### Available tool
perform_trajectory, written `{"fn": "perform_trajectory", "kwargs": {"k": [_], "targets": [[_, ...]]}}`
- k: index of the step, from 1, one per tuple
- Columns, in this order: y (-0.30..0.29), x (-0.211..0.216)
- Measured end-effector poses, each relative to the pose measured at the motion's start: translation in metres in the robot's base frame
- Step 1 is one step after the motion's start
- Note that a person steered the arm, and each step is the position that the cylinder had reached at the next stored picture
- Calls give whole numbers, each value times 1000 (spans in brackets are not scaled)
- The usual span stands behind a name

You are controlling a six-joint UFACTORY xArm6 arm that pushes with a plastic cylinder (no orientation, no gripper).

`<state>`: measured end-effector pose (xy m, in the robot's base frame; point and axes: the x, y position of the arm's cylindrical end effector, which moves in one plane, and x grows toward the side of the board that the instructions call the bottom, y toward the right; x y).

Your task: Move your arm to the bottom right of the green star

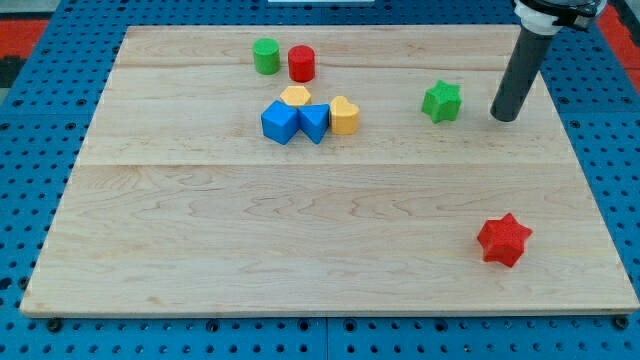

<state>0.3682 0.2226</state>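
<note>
No legible text or markings anywhere.

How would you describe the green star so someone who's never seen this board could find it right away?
Start at the pale wooden board and look to the upper part of the view's right. The green star-shaped block sits alone there, just to the view's left of my tip. It is the only green star; the other green block is a cylinder.
</note>
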Motion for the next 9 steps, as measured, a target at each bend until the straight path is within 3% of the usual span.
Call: {"fn": "perform_trajectory", "kwargs": {"k": [3,6,9], "targets": [[0,-8],[5,25],[5,25]]}}
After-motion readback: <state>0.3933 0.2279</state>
